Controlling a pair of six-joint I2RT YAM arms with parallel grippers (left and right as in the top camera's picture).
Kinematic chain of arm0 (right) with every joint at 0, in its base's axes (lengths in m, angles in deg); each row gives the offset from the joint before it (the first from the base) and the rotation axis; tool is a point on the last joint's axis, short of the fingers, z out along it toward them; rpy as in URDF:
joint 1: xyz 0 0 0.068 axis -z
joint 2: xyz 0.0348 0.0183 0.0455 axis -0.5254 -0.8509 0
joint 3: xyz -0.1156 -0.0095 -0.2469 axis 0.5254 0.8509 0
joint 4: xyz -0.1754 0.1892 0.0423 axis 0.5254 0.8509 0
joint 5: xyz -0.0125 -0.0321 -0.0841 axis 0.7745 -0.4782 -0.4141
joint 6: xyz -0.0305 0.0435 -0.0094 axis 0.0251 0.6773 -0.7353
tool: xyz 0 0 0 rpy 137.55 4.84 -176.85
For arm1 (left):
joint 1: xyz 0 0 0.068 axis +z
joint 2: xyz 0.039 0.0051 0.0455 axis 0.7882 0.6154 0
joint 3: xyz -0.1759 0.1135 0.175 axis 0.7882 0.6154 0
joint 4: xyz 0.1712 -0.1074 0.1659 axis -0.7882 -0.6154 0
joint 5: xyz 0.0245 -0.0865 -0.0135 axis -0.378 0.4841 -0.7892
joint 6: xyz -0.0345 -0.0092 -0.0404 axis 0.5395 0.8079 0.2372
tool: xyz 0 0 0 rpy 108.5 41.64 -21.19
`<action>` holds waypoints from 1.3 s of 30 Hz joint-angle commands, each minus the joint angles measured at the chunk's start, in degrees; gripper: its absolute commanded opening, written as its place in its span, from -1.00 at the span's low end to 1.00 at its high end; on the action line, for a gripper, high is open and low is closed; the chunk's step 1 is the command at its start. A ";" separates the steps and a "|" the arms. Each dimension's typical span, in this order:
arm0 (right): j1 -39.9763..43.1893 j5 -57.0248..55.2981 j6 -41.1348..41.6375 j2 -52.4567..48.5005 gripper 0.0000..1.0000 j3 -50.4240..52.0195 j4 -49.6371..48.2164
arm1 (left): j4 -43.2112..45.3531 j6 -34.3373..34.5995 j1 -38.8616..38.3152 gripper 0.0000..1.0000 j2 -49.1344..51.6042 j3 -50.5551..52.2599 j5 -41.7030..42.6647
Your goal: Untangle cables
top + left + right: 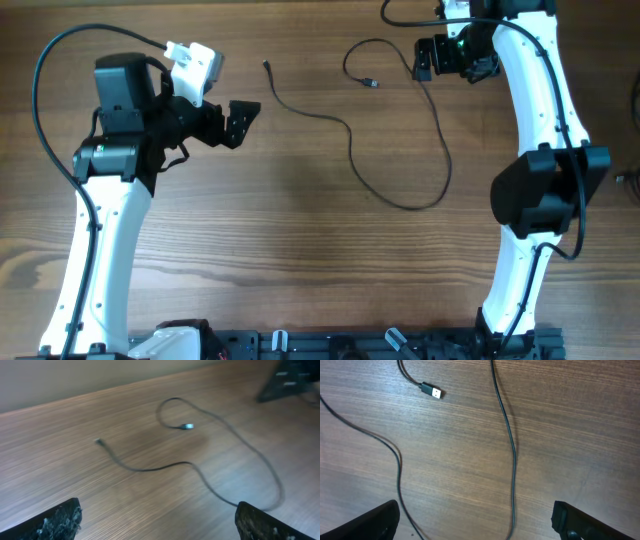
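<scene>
The thin black cable (410,207) lay loose on the wooden tabletop (300,280), spread out in 1 long winding run. Its USB plug (372,84) ended a small loop. The smaller plug (267,66) at the other end lay well away from the USB plug, toward the left arm's side. The right hand (428,58) hung just beside the USB plug, above the cord, jaws wide apart and gripping nothing. The left hand (243,118), beyond the smaller plug from the USB plug, was also spread apart and empty.
</scene>
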 commanded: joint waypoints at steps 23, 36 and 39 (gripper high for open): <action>0.13 -1.92 -0.85 -14.27 1.00 0.20 -11.34 | -1.40 -2.16 0.90 1.00 1.86 -0.83 6.80; 0.20 -1.88 -3.61 -16.92 0.99 0.28 -12.59 | -1.53 -1.90 0.90 1.00 1.84 -0.83 6.64; 0.20 -1.88 -3.76 -17.46 1.00 0.42 -11.87 | -1.53 -1.73 0.90 1.00 1.84 -0.83 6.67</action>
